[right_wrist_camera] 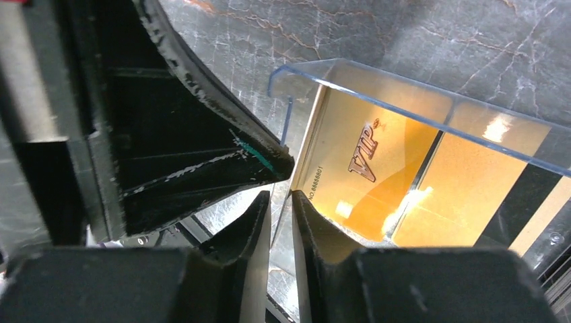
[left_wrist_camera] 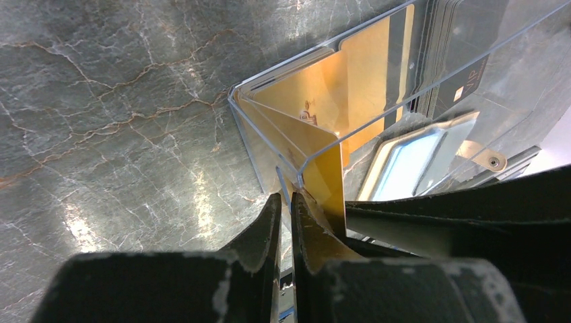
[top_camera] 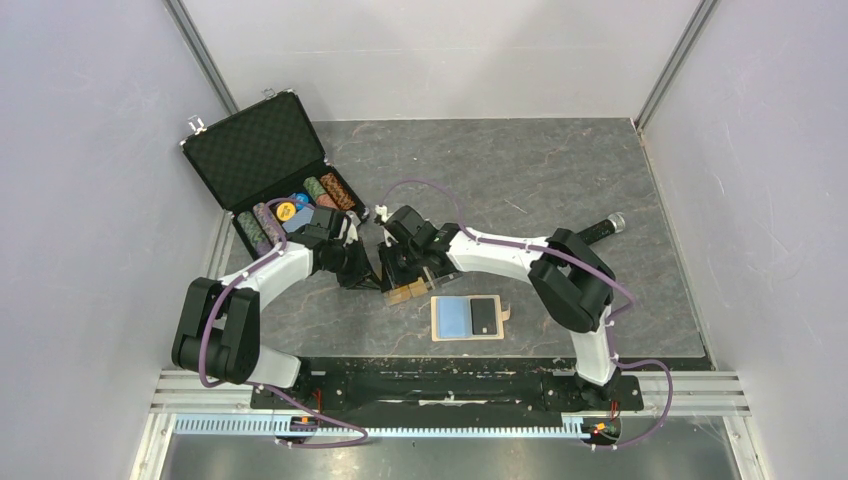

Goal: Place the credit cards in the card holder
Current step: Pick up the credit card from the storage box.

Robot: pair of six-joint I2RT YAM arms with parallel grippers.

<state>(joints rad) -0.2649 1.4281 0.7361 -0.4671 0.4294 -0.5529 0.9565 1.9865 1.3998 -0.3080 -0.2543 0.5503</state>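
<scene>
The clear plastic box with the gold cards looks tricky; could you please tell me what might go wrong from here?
The left tool pinches a thin wall of the clear plastic box; it could slip or tip, spilling the orange-gold cards. The right tool sits at the box's edge and may catch plastic instead of a card.

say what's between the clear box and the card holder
Nothing but a narrow strip of bare table between the clear box and the card holder; the top view shows it.
</scene>
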